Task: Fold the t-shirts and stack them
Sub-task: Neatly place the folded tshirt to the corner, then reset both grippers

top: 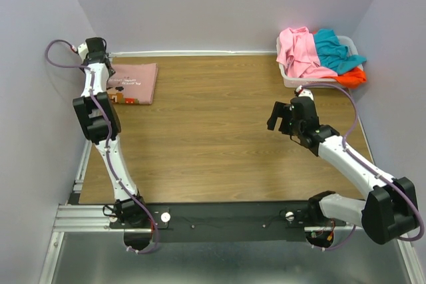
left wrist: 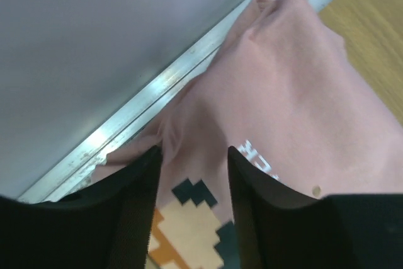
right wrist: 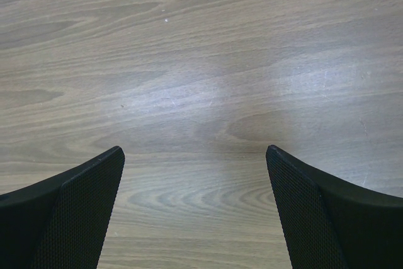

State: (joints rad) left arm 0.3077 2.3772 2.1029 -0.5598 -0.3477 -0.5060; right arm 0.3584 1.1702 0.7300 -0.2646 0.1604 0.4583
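A folded mauve-pink t-shirt point(top: 133, 83) with a pixel-figure print lies flat at the table's far left. My left gripper point(top: 108, 71) is at its left edge. In the left wrist view the gripper point(left wrist: 192, 155) is partly open, its fingers straddling the shirt point(left wrist: 283, 86) just above the print point(left wrist: 189, 218), holding nothing. My right gripper point(top: 279, 116) is wide open and empty over bare wood right of centre; its wrist view point(right wrist: 195, 152) shows only tabletop. A bright pink t-shirt point(top: 299, 50), a teal one point(top: 334, 50) and an orange-red one point(top: 354, 76) are heaped in the basket.
The white plastic basket point(top: 290, 79) stands at the back right corner. A metal rail point(left wrist: 145, 96) runs along the wall right behind the folded shirt. Walls close in the table on the left, back and right.
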